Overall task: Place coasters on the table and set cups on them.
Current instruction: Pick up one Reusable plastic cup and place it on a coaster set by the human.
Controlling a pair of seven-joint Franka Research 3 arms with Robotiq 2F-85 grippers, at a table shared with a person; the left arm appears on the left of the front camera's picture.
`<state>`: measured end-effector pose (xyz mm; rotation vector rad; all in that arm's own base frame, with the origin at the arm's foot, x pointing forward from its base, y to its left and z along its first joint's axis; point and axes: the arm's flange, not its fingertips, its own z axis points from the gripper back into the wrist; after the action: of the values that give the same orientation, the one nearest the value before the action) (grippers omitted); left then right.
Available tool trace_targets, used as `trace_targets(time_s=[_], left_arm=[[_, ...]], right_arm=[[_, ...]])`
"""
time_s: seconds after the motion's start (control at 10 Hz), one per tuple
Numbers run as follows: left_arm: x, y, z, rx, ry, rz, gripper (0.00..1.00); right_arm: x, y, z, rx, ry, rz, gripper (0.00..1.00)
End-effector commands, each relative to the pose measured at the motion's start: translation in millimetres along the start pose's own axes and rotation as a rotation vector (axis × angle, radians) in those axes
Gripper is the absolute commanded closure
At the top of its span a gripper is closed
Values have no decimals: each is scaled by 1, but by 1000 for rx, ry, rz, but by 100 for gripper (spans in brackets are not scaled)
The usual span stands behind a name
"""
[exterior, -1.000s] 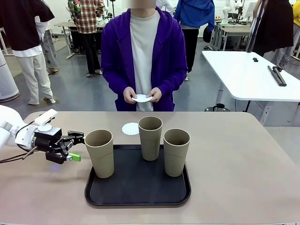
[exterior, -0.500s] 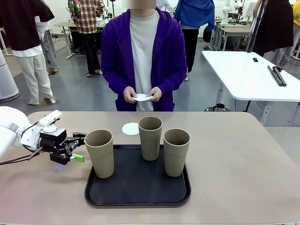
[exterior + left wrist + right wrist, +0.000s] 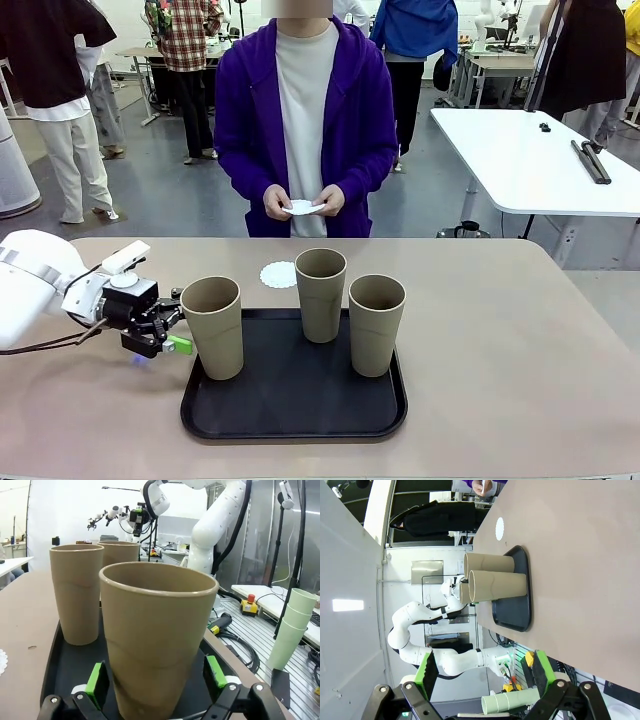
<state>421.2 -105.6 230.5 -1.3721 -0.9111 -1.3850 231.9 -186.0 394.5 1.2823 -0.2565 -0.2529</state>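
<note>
Three khaki cups stand on a black tray (image 3: pixel 295 405): the left cup (image 3: pixel 212 325), the middle cup (image 3: pixel 321 293) and the right cup (image 3: pixel 377 323). My left gripper (image 3: pixel 176 322) is open at the left cup's side. In the left wrist view that cup (image 3: pixel 157 640) sits between the green pads (image 3: pixel 95 682), my left gripper (image 3: pixel 156 680) not closed on it. One white coaster (image 3: pixel 279 274) lies on the beige table (image 3: pixel 520 330) behind the tray. The person holds more coasters (image 3: pixel 303 208) in both hands. My right gripper (image 3: pixel 485 672) is open and holds nothing, far from the cups (image 3: pixel 497 582).
A white table (image 3: pixel 540 160) stands at the back right, off the beige one. People stand in the background. The beige top is bare to the right of the tray and in front of the person. Pale green stacked cups (image 3: pixel 290 630) sit beside the robot base.
My left gripper has moved right and slightly toward the near side, closing in on the left cup until its open fingers straddle it. The cups, the coaster and the person's hands have stayed put.
</note>
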Motion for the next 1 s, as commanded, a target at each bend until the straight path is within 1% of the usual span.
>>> trace_targets(time_s=[0.0,0.2,0.4,0.9], left_arm=[[-4,6,-6,-8,15,5,0],[-9,7,-13,-33,32,12,0],[-13,9,-24,-62,57,-12,0],[-19,12,-49,-124,70,-30,0]], right_arm=[[0,0,0,12,-1,0,0],[0,0,0,12,-1,0,0],[0,0,0,12,-1,0,0],[0,0,0,12,-1,0,0]])
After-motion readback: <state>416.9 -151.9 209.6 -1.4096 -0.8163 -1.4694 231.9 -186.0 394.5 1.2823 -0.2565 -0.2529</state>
